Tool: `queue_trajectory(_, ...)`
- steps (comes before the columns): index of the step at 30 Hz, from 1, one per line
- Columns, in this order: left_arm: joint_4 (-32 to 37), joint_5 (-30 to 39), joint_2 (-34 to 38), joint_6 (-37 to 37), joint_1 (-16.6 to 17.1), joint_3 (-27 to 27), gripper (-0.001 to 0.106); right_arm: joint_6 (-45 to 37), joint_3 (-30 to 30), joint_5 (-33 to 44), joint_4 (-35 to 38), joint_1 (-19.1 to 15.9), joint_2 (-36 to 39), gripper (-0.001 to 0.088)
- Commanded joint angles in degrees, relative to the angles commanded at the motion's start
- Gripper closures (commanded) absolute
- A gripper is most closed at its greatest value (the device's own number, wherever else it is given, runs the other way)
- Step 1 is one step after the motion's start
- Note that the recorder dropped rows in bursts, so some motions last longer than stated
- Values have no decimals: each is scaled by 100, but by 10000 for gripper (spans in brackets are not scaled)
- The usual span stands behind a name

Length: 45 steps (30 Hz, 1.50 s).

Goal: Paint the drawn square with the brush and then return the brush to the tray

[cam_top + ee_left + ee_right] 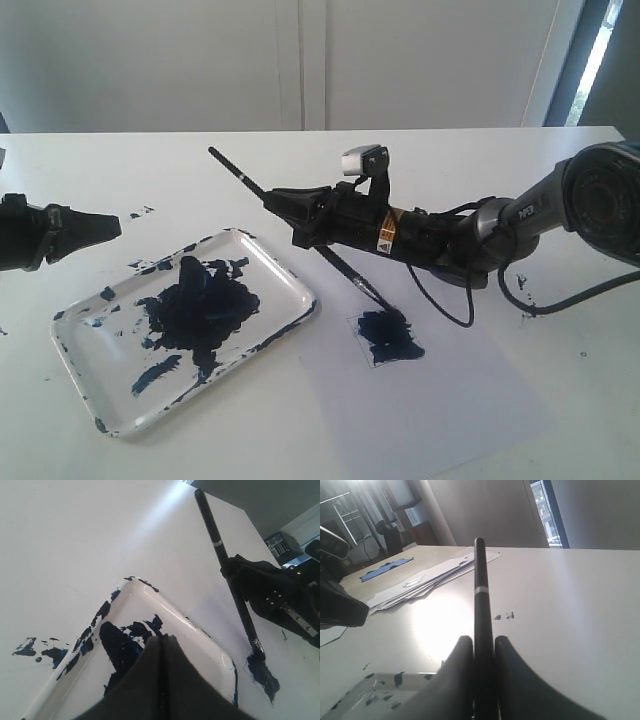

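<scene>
Right gripper (pixel 282 200): one, jaws narrow and clamped on the brush (pixel 236 173) partway along its handle, low over the table (pixel 450 170).
Left gripper (pixel 100 227): one, fingers pressed flat together with nothing between them, hanging by the left end of the tray (pixel 262 282) and touching nothing I can see.
Brush: one, tilted, with the handle end up toward the far left. Its wet tip is down at the far edge of the square (pixel 388 335), on the blue smear.
Square: one, mostly covered in dark blue, near the far left corner of the paper (pixel 440 400).
Tray: one, flat on the table left of the paper and just beside it; whether they touch I cannot tell. It has a big blue blot in the middle and smears along the rim.
Paper: one white sheet under the right arm.
Around: a few blue specks (pixel 140 212) lie on the table beyond the tray, and one black cable (pixel 560 298) trails right of the paper.
In the way: the right gripper hides the middle of the brush, so only the handle end and the lower shaft show.
</scene>
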Motion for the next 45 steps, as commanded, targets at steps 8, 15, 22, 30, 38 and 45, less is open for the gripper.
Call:
queue_trajectory(8, 3, 0, 0, -11, 0, 0, 1004, 0, 0, 0, -172, 0, -131, 868)
queue_trajectory(15, 3, 0, 0, -22, 0, 0, 1004, 0, 0, 0, -263, 0, 50, 868)
queue_trajectory(22, 3, 0, 0, -22, 0, 0, 1004, 0, 0, 0, -253, 0, 84, 868)
queue_trajectory(30, 3, 0, 0, 0, 0, 0, 1004, 0, 0, 0, -133, 53, -98, 868)
queue_trajectory(38, 3, 0, 0, 60, 0, 0, 1004, -118, 0, 0, -432, 490, -348, 868)
queue_trajectory(45, 3, 0, 0, 60, 0, 0, 1004, -121, -109, 578, -517, 945, -348, 868)
